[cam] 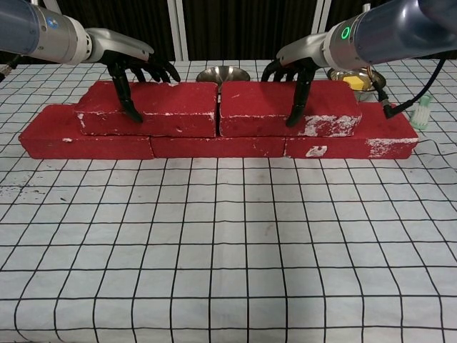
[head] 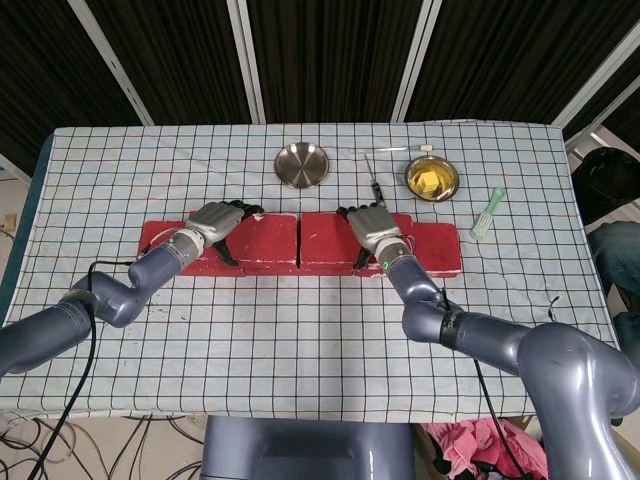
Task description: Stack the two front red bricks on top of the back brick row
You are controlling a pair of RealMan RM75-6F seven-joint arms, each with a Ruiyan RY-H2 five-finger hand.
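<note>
Red bricks sit in two layers on the checked table. One brick row lies flat at the bottom. On top of it rest the left top brick and the right top brick, side by side with a thin gap between them. The left hand is clamped on the left top brick, thumb down its front face. The right hand is clamped on the right top brick the same way. Behind the bricks stand a silver bowl, a yellow bowl and a green brush.
</note>
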